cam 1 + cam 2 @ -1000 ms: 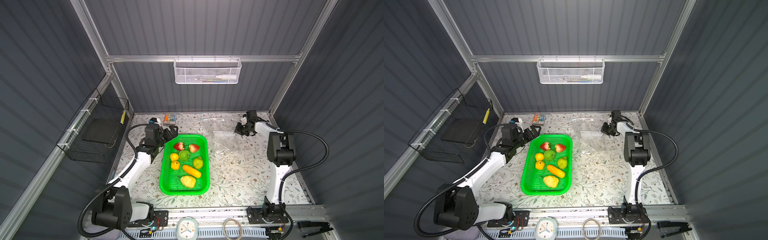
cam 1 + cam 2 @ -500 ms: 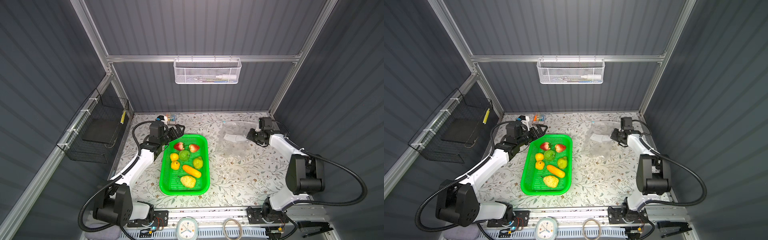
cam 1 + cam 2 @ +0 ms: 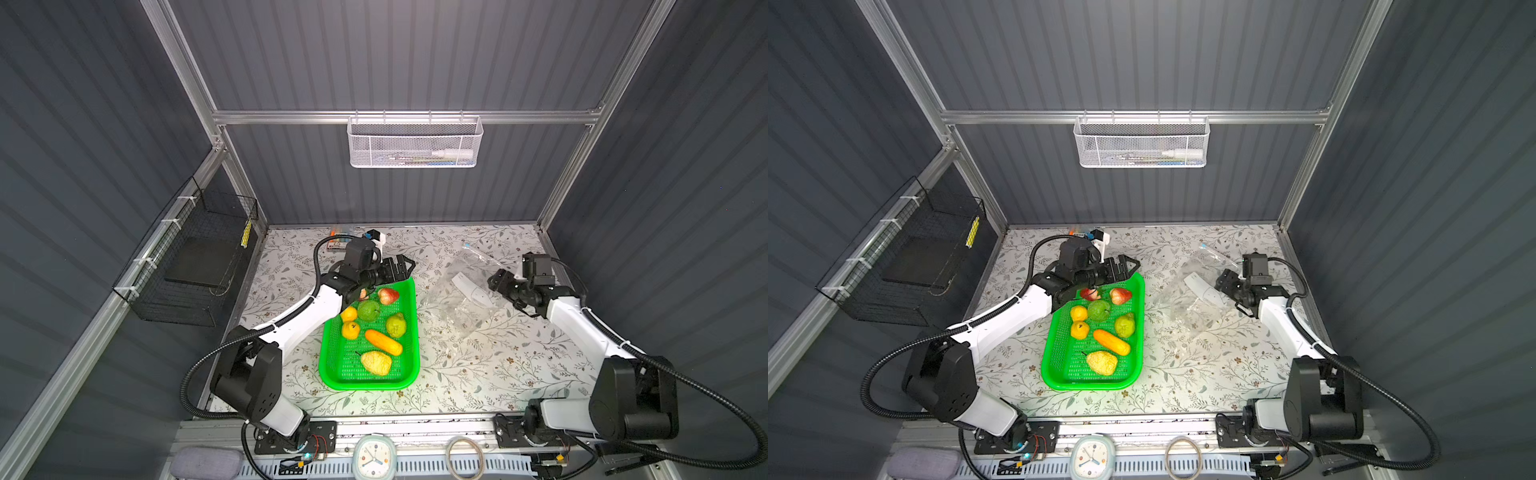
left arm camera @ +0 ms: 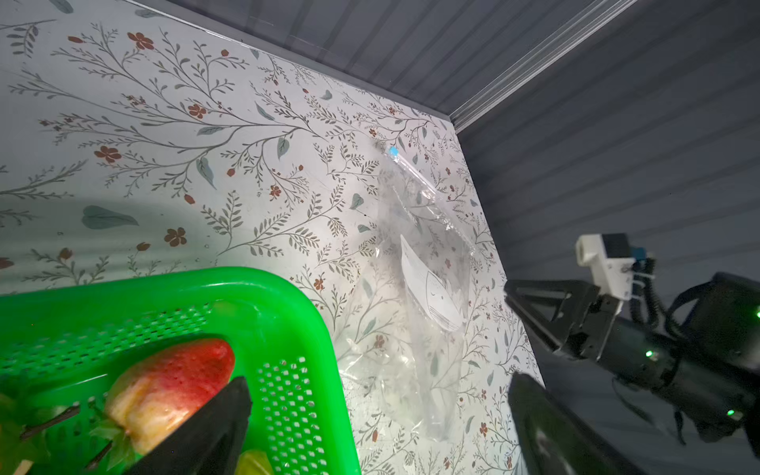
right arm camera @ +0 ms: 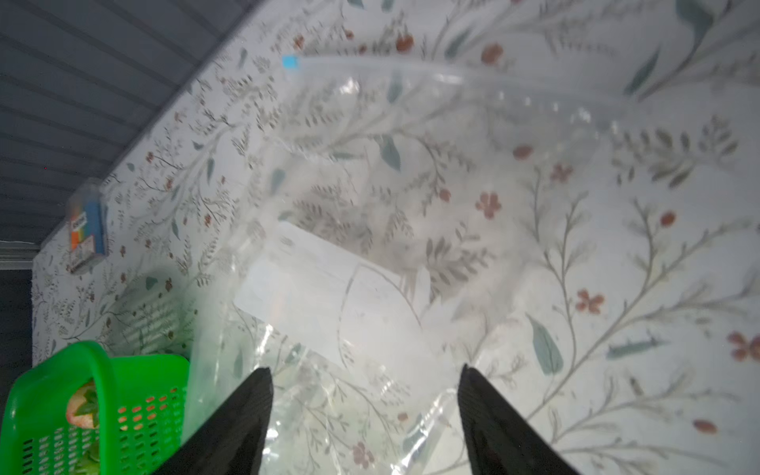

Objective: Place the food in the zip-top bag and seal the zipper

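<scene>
Clear crinkly plastic: the zip-top bag (image 3: 457,307) lies slumped on the floral-print table (image 3: 478,374). It sits just beside the right rim of the green tray (image 3: 344,368), between the tray and my right gripper (image 5: 364,368). The film is thin and wrinkled with bright creases, and the table's leaf pattern reads straight through it. A white label patch (image 4: 432,296), bent along with the film, sits mid-bag. The zipper (image 4: 427,197) is a thin clear strip along the bag's far edge. It ends in a small light-blue slider tab (image 5: 289,61) at the corner nearest the back wall. I cannot tell whether the mouth is parted.

Tray: hard glossy plastic with rounded corners, its floor and walls perforated with small holes. All the food (image 3: 1100,311) sits in it:
- two red pieces (image 3: 1120,296) at the far end, one partly under my left arm in a top view
- two small round yellow ones (image 3: 349,313) along the left side
- two knobbly green ones (image 3: 369,311) mid-tray
- an orange carrot-like one (image 3: 383,342) lying slantwise
- a bumpy yellow one (image 3: 376,363) at the near end

Left gripper (image 3: 402,267) hovers over the tray's far right corner, jaws spread wide with nothing between them. Right gripper sits at the bag's right edge — its black jaws are parted too, with no film pinched that I can see.
</scene>
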